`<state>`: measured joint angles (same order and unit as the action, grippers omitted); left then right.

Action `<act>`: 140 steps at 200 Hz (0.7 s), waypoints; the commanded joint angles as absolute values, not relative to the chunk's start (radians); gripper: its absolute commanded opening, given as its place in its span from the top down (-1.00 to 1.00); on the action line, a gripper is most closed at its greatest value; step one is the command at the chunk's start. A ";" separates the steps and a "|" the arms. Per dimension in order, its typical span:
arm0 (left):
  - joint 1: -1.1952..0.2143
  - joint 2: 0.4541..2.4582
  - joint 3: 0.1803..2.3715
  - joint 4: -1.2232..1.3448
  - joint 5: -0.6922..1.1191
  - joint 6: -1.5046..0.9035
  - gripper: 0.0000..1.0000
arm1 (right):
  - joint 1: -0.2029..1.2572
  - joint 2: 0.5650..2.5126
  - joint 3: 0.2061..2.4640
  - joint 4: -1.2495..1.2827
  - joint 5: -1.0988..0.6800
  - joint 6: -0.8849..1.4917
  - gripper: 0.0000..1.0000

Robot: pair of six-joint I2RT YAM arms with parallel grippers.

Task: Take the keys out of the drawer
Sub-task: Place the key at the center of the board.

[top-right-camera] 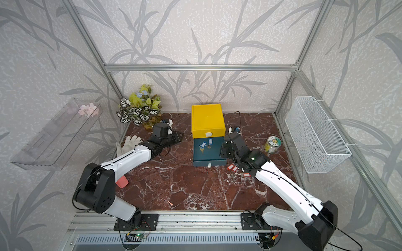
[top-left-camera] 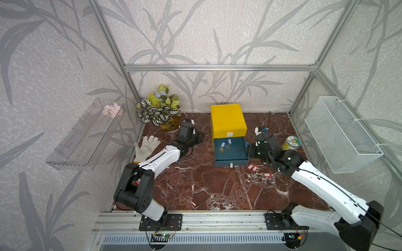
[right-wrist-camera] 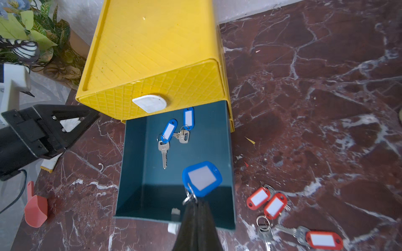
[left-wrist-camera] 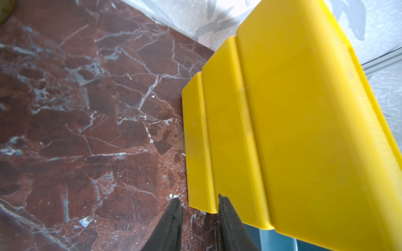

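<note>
**Inspector:** State of the right fingers (right-wrist-camera: 195,221)?

**Assessor:** Pressed together, pinching the steel ring of a blue plastic-tagged key (right-wrist-camera: 202,178), held up near the right wall of the open dark-teal plastic drawer (right-wrist-camera: 134,173). The left fingers (left-wrist-camera: 171,221) are part open and empty, to the left of the yellow plastic cabinet (left-wrist-camera: 304,130).

**Inspector:** The rest?

**Assessor:** Two blue-tagged keys (right-wrist-camera: 167,132) lie inside the drawer. Red-tagged keys (right-wrist-camera: 274,205) lie on the marble-patterned desk (right-wrist-camera: 326,108) beside it.

**Inspector:** Handling?

**Assessor:** Judged light, rigid and loose-jointed, with slippery metal. Take the ring or the tag edge.

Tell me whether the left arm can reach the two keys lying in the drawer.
Probably yes. The drawer is open and the keys lie uncovered at its back. The left gripper, beside the cabinet, must only clear the drawer's wall; the right gripper hangs at the far side.
</note>
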<state>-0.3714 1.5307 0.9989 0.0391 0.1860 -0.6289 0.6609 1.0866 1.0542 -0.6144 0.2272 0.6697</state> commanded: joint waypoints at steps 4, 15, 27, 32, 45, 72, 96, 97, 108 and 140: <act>-0.377 1.470 0.987 0.063 0.187 -0.567 0.37 | 0.660 1.001 0.989 -0.806 0.199 0.712 1.00; -0.377 1.457 0.981 0.067 0.181 -0.546 0.37 | 0.666 0.960 0.951 -0.832 0.163 0.737 1.00; -0.377 1.446 0.981 0.063 0.175 -0.519 0.38 | 0.678 0.923 0.911 -0.847 0.130 0.756 1.00; -0.377 1.441 0.982 0.059 0.171 -0.510 0.37 | 0.684 0.916 0.897 -0.851 0.117 0.760 1.00; -0.377 1.430 0.977 0.058 0.168 -0.496 0.38 | 0.697 0.910 0.873 -0.862 0.086 0.767 1.00; -0.379 1.403 0.961 0.060 0.177 -0.483 0.37 | 0.702 0.970 0.848 -0.875 0.034 0.754 1.00; -0.383 1.375 0.940 0.070 0.177 -0.474 0.37 | 0.703 1.071 0.865 -0.901 -0.029 0.694 1.00; -0.383 1.375 0.939 0.071 0.177 -0.474 0.37 | 0.702 1.075 0.864 -0.902 -0.033 0.691 1.00; -0.383 1.368 0.933 0.071 0.172 -0.469 0.37 | 0.703 1.103 0.851 -0.895 -0.058 0.675 1.00; -0.383 1.355 0.927 0.057 0.165 -0.448 0.37 | 0.702 1.147 0.803 -0.846 -0.094 0.651 0.98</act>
